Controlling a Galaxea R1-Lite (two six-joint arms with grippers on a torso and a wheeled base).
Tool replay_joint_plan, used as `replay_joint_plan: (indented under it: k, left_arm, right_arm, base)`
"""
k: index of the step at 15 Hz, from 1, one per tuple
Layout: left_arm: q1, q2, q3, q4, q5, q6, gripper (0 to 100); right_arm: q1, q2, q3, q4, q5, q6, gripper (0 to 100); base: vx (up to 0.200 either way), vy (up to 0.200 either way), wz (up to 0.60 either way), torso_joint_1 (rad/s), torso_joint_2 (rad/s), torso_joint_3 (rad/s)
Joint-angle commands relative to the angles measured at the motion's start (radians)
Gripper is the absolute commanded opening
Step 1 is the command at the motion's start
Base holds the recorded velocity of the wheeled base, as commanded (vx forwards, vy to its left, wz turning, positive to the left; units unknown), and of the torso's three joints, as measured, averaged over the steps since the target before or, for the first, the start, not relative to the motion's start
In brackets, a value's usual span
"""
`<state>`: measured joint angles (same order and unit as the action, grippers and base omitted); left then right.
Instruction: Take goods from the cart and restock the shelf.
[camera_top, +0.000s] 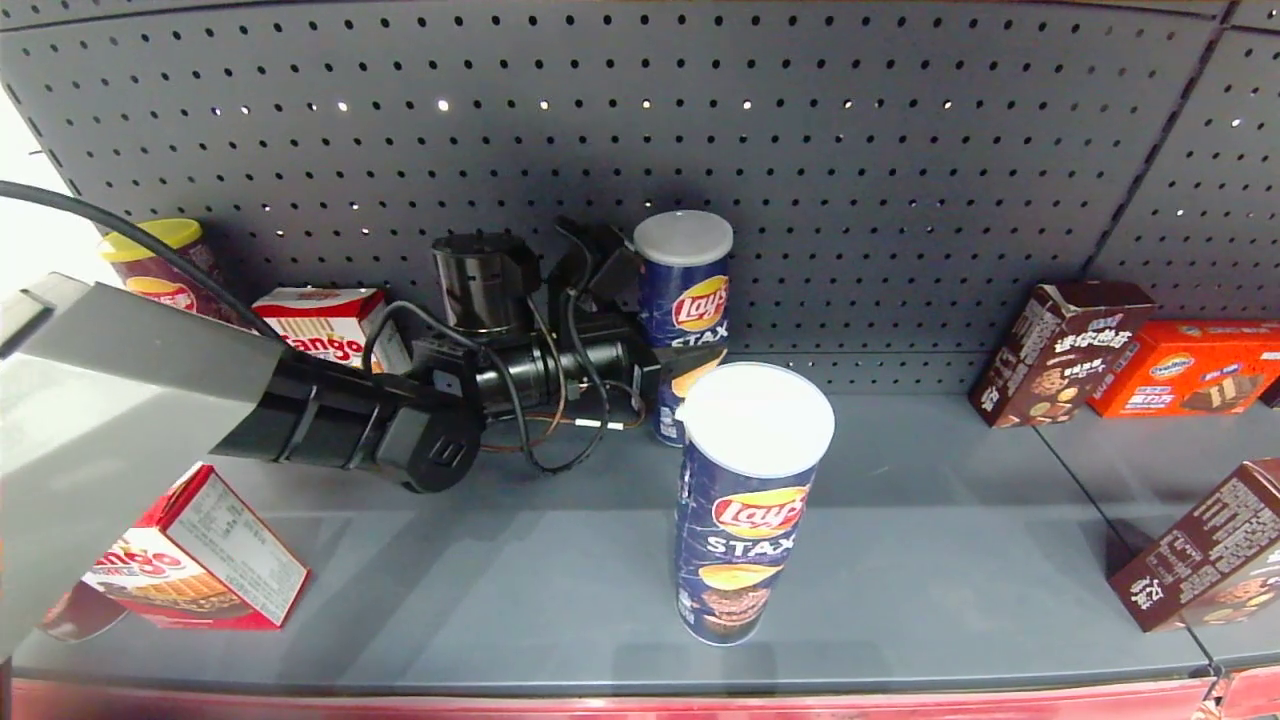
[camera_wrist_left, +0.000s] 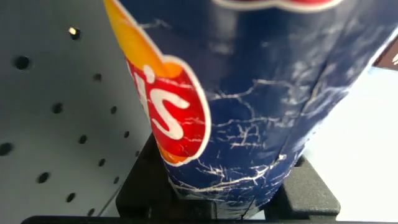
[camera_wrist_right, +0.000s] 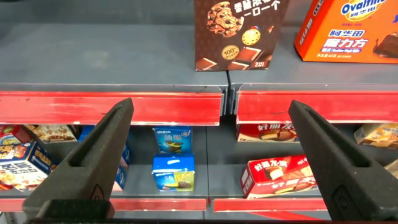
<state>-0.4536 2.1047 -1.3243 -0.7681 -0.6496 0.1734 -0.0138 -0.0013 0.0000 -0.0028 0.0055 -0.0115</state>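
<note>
Holding the rear can (camera_top: 685, 300) low on its body, the left gripper (camera_top: 640, 375) has its fingers (camera_wrist_left: 149, 193) pinched on either side of it, close against the pegboard (camera_top: 800, 150) at the back of the shelf (camera_top: 950, 560). The can stands upright there, and whether its base already rests on the shelf or hangs just above it I cannot tell. A second can (camera_top: 745, 520) of the same kind stands upright in front of it, nearer the shelf's front edge and apart from the gripper, so by my reading one item is already placed and the rear one is at the point of being set down but not yet let go. What remains for this can is to open the fingers and draw the arm out without knocking the front can, which stands just beside the arm's way out. The right gripper (camera_wrist_right: 211, 106) hangs with its fingers spread wide and nothing between them, facing the red-edged lower shelves. Red boxes (camera_top: 325, 325) lie to the left and brown boxes (camera_top: 1060, 350) to the right, with room between. How much is left in the cart I cannot judge, so the restocking looks partly done at most.
</note>
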Motion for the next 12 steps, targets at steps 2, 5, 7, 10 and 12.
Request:
replay_joint_plan:
  k: [2,5,7,10,12]
  left_arm:
    - [0.0,0.02,0.0,0.0,0.001,0.02,0]
    - [-0.002,0.024,0.0,0.0,0.001,0.043,0]
    - [-0.002,0.024,0.007,0.0,0.005,0.054,100]
    - [-0.002,0.023,0.013,-0.002,0.016,0.077,100]
    - [0.001,-0.015,0.056,-0.033,0.021,0.081,100]
  right_arm:
    - [0.0,0.001,0.0,0.0,0.001,-0.001,100]
    - [0.0,0.001,0.0,0.0,0.001,-0.001,100]
    - [0.0,0.001,0.0,0.0,0.001,-0.001,100]
    - [0.0,0.001,0.0,0.0,0.001,-0.001,100]
    - [0.0,0.001,0.0,0.0,0.001,-0.001,100]
  base:
    - [0.0,0.0,0.0,0.0,0.0,0.0]
    - [0.0,0.0,0.0,0.0,0.0,0.0]
    - [0.0,0.0,0.0,0.0,0.0,0.0]
    - [0.0,0.0,0.0,0.0,0.0,0.0]
    - [0.0,0.0,0.0,0.0,0.0,0.0]
